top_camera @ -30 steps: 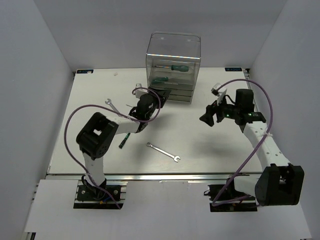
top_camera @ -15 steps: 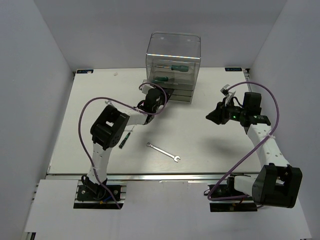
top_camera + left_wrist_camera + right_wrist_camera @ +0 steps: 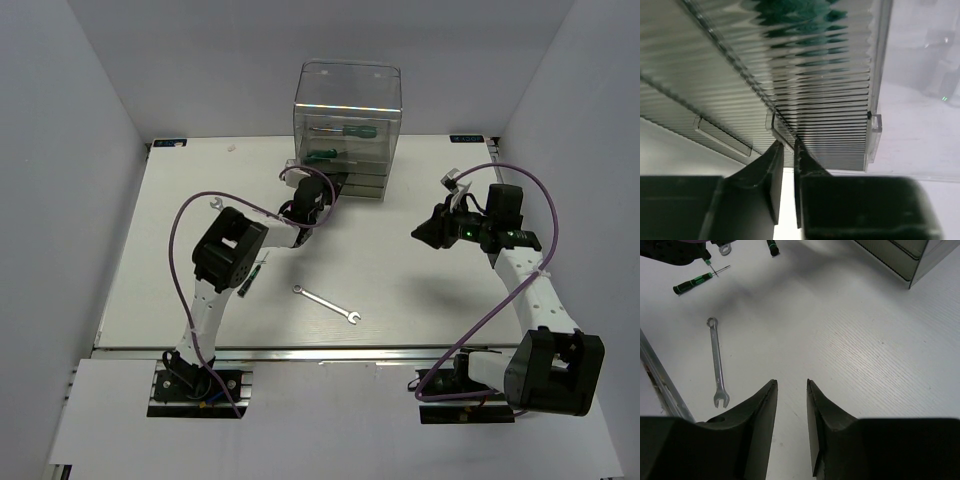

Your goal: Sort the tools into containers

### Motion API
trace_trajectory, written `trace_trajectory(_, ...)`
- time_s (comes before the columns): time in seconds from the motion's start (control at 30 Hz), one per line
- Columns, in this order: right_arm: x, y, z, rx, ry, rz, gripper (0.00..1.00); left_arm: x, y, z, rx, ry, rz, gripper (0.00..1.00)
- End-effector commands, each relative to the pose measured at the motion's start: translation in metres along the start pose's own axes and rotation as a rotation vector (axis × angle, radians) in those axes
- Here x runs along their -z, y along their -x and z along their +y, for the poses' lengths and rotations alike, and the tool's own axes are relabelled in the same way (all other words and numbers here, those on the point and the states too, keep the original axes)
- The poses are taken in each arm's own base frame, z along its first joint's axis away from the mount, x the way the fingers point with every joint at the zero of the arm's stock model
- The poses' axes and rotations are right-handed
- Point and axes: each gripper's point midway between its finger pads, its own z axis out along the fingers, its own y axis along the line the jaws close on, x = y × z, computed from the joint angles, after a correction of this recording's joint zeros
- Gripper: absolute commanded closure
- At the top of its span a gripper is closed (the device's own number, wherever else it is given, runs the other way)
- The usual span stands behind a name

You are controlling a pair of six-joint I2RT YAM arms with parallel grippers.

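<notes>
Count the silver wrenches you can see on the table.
2. One wrench lies in the open near the front middle; a second wrench peeks out at the left, beside the left arm. Others may be hidden under that arm.

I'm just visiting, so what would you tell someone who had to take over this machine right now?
Left end effector: closed to a narrow gap on a drawer handle of the clear box.
Right end effector: open, empty, above the table.
Done: top screwdriver and lower screwdriver lie in the drawers.
Left: near wrench, loose screwdrivers and far wrench wait on the table.
</notes>
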Motion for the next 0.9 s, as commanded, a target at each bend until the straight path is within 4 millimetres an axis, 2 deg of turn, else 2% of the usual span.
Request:
trace_trajectory(0.0, 0.004, 0.005, 0.005, 0.036, 0.015, -0.025, 0.64, -0.007, 0.016, -0.003, 0.004, 0.000, -0.056, 0.82)
trace_trajectory(0.17, 0.003, 0.002, 0.007, 0.024, 0.024, -0.023, 0.65, 0.002, 0.010, -0.005, 0.029, -0.043, -0.020, 1.00)
trace_trajectory(0.2, 0.004, 0.002, 0.007, 0.025, 0.022, -0.024, 0.65, 0.005, 0.007, -0.005, 0.034, -0.048, -0.011, 1.00)
trace_trajectory(0.23, 0.004, 0.001, 0.008, 0.024, 0.022, -0.023, 0.66, 0.009, 0.007, -0.014, 0.041, -0.073, -0.007, 1.00)
trace_trajectory(0.3, 0.004, 0.001, 0.007, 0.027, 0.021, -0.022, 0.65, 0.020, -0.002, -0.011, 0.039, -0.070, 0.017, 1.00)
trace_trajectory(0.33, 0.004, 0.001, 0.008, 0.027, 0.021, -0.022, 0.65, 0.026, -0.002, -0.021, 0.043, -0.090, 0.019, 1.00)
trace_trajectory(0.37, 0.004, 0.001, 0.008, 0.028, 0.021, -0.022, 0.65, 0.034, -0.008, -0.013, 0.038, -0.073, 0.034, 1.00)
trace_trajectory(0.43, 0.004, 0.001, 0.007, 0.026, 0.021, -0.023, 0.66, 0.046, -0.009, -0.024, 0.046, -0.096, 0.042, 1.00)
trace_trajectory(0.47, 0.004, 0.001, 0.007, 0.025, 0.021, -0.023, 0.66, 0.055, -0.015, -0.014, 0.039, -0.075, 0.056, 1.00)
trace_trajectory(0.57, 0.003, 0.001, 0.007, 0.025, 0.024, -0.024, 0.63, 0.069, -0.020, -0.018, 0.041, -0.083, 0.070, 1.00)
trace_trajectory(0.67, 0.003, -0.002, 0.007, 0.026, 0.021, -0.015, 0.57, 0.080, -0.026, -0.015, 0.037, -0.074, 0.090, 1.00)
trace_trajectory(0.73, 0.003, -0.004, 0.006, 0.035, 0.018, -0.010, 0.50, 0.083, -0.027, -0.011, 0.034, -0.062, 0.099, 1.00)
trace_trajectory(0.83, 0.003, -0.005, 0.006, 0.068, 0.021, 0.002, 0.39, 0.085, -0.026, -0.012, 0.036, -0.057, 0.097, 0.70)
trace_trajectory(0.87, 0.002, -0.006, 0.007, 0.080, 0.025, 0.010, 0.36, 0.085, -0.024, -0.013, 0.035, -0.056, 0.093, 0.50)
